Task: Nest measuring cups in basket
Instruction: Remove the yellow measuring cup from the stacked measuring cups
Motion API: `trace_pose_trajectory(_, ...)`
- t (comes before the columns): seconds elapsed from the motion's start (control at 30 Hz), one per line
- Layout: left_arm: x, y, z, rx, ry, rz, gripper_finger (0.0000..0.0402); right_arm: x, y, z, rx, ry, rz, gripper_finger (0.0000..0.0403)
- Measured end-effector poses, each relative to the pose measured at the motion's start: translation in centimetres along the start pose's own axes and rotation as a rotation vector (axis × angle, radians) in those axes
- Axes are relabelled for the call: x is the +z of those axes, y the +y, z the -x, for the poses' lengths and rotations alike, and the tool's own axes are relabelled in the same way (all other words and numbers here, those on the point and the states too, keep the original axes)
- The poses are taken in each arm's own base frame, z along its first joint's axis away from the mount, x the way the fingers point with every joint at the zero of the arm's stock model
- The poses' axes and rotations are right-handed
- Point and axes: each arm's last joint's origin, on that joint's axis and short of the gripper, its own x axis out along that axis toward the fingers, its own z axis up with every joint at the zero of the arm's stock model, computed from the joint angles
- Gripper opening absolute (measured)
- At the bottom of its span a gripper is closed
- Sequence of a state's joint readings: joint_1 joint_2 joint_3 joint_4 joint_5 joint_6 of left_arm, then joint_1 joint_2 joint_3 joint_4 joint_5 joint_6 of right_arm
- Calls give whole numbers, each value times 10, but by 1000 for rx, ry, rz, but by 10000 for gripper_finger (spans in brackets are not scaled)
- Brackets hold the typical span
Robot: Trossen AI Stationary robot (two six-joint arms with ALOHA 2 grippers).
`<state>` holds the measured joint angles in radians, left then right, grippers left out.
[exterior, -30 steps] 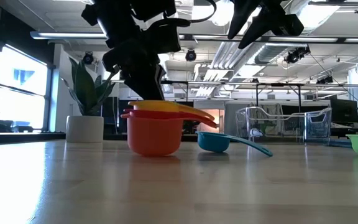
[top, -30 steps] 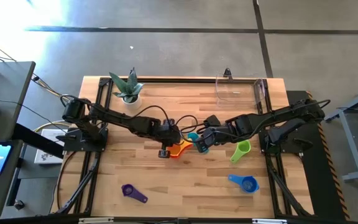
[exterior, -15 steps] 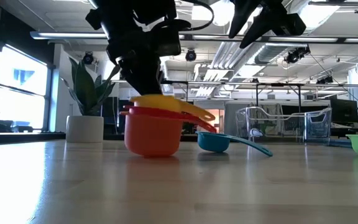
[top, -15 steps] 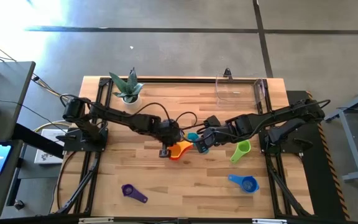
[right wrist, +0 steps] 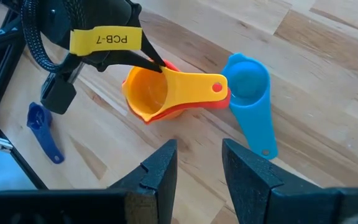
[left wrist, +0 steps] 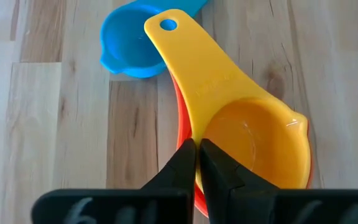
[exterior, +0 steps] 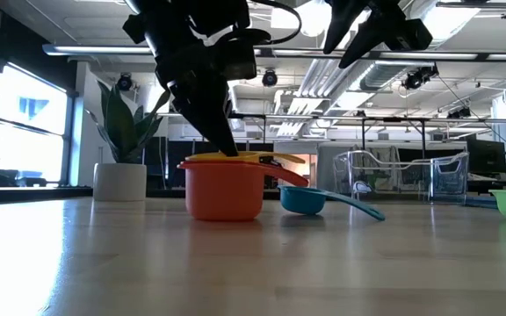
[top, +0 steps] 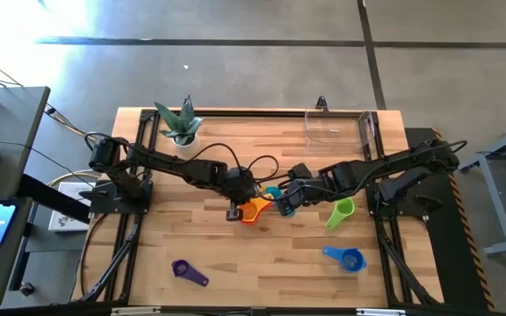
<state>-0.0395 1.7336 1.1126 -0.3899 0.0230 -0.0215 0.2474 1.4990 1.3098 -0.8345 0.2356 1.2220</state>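
Note:
The yellow cup (left wrist: pixel 253 137) sits nested in a red cup and the orange cup (exterior: pixel 225 189), which stands on the table's middle (top: pixel 255 210). My left gripper (left wrist: pixel 197 144) comes down on this stack and is shut on the yellow cup. The teal cup (right wrist: pixel 250 93) lies on the table beside the stack's handles. My right gripper (right wrist: pixel 197 171) hovers open above the table, just right of the teal cup (top: pixel 273 192), touching nothing. The green cup (top: pixel 341 212), blue cup (top: pixel 345 257) and purple cup (top: pixel 189 272) lie apart. The clear basket (top: pixel 341 128) stands at the far edge. My left gripper pinches the yellow cup's rim (left wrist: pixel 194 134) where the handle joins the bowl, one finger inside the bowl and one outside. The fingers (exterior: pixel 220 132) come slanting down from above and from the table's left. The cup sits level, sunk in the stack, which rests on the table.
A white-potted plant (top: pixel 180 125) stands at the far left corner. The arm bases and their black frames run along the table's left and right edges. Bare wood shows between the purple and blue cups along the near edge.
My left gripper has turned slightly. The yellow and red cups, which stood tilted above the orange cup's rim, have sunk into it and now sit level. The stack has slid a little to the right.

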Motion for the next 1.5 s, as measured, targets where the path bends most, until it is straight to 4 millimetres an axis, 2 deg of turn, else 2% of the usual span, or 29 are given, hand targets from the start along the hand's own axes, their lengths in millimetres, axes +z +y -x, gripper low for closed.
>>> trace_pose_trajectory(0.63,0,-1,0,-43,2,22,1,0,0,0,0,0,10,119)
trace_pose_trajectory(0.97,7,11,28,-24,-80,49,1,0,0,0,-5,1,12,119)
trace_pose_trajectory(1.23,11,32,53,35,-153,97,0,0,-1,0,-6,1,12,119)
trace_pose_trajectory(1.4,7,64,62,137,-158,177,0,0,-1,0,-6,1,11,119)
trace_pose_trajectory(1.5,-1,83,55,170,-98,217,0,0,-1,0,-6,1,9,119)
